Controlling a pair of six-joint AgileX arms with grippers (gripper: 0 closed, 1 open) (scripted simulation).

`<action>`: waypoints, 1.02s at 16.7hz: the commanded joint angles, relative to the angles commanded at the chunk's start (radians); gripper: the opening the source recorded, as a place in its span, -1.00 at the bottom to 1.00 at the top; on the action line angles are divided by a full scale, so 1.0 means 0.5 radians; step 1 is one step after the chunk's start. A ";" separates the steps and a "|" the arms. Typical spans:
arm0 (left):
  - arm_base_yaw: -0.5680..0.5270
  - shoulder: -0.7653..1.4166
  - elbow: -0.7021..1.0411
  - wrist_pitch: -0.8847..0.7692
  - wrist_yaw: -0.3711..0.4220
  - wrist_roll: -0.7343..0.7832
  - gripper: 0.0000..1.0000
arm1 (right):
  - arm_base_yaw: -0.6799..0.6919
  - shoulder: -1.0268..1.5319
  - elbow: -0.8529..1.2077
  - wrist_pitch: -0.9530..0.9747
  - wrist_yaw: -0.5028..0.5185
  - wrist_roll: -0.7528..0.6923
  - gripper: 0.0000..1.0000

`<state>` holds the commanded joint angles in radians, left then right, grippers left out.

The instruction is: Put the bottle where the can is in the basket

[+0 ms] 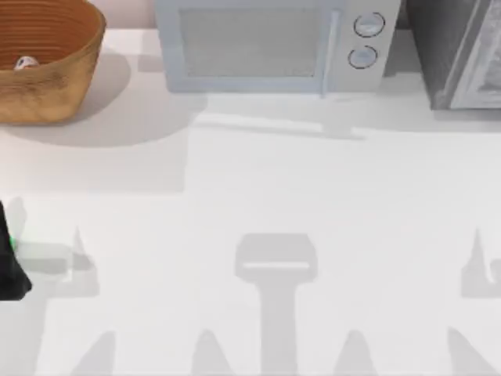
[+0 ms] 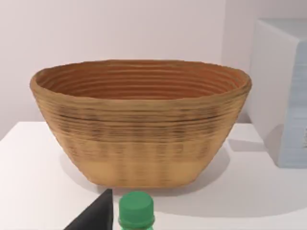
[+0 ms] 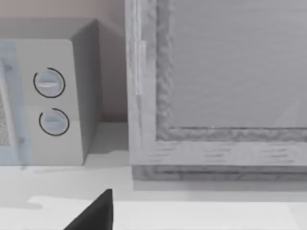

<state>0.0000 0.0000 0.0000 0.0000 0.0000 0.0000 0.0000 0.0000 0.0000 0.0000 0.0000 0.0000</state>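
The basket (image 1: 55, 86) stands at the table's far left corner, tan outside and ribbed orange-brown inside (image 2: 139, 129). A white bit of the can (image 1: 26, 63) shows inside it, just behind its front rim. My left gripper (image 1: 9, 270) is at the table's left edge, well in front of the basket. A green sliver of the bottle (image 1: 13, 244) shows against it. In the left wrist view the bottle's green cap (image 2: 136, 211) rises right beside one black finger (image 2: 98, 215), with a small gap between them. The gripper is open.
A white microwave (image 1: 266, 43) with two round knobs stands along the back, right of the basket. A grey cabinet (image 1: 462, 51) fills the back right corner. A black finger (image 3: 98, 213) of my right gripper, open, points at them.
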 joint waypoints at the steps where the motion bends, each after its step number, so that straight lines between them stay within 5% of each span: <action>1: 0.000 0.000 0.000 0.000 0.000 0.000 1.00 | 0.000 0.000 0.000 0.000 0.000 0.000 1.00; 8: 0.053 0.379 0.287 -0.231 -0.004 -0.009 1.00 | 0.000 0.000 0.000 0.000 0.000 0.000 1.00; 17: 0.123 1.772 1.742 -0.917 0.116 0.022 1.00 | 0.000 0.000 0.000 0.000 0.000 0.000 1.00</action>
<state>0.0614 0.8858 0.8708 -0.4584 0.0578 0.0110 0.0000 0.0000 0.0000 0.0000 0.0000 0.0000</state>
